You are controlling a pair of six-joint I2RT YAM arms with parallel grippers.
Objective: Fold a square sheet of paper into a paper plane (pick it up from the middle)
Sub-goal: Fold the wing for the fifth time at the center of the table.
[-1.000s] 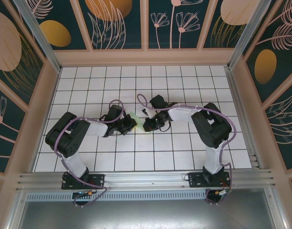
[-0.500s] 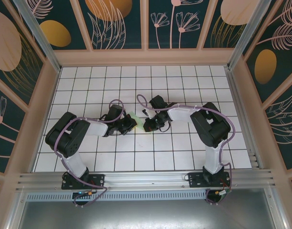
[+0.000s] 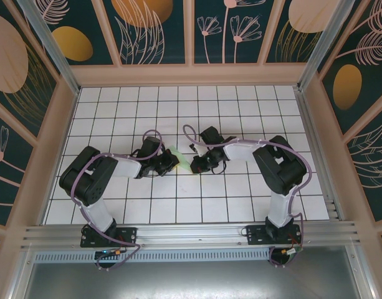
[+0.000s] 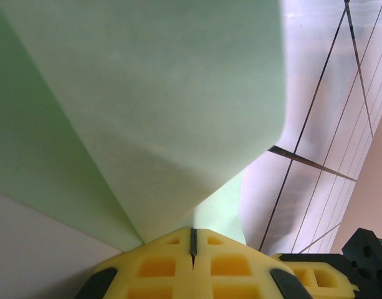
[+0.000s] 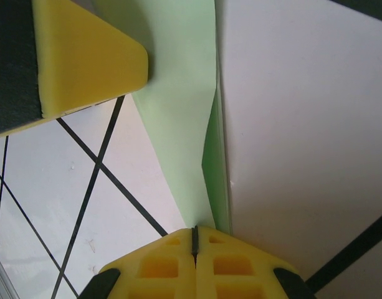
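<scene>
The left tool [image 4: 192, 240], clamped shut on the mint-green paper sheet [image 4: 147, 93], has it fanning out ahead; the right tool [image 5: 194, 233] pinches the facing end. Strung between them over the bench [image 3: 240, 187], it could tear or crease askew if either pulls unevenly.

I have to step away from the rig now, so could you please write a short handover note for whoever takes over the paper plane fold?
Left gripper: shut, pinching the green paper.
Right gripper: shut, pinching the same paper from the opposite side.
Paper: between both grippers over the middle of the gridded table, folded into layers with a visible crease.
Done: pickup, at least one fold.
Left: probably further folds; a finished plane shape cannot be confirmed.
</scene>
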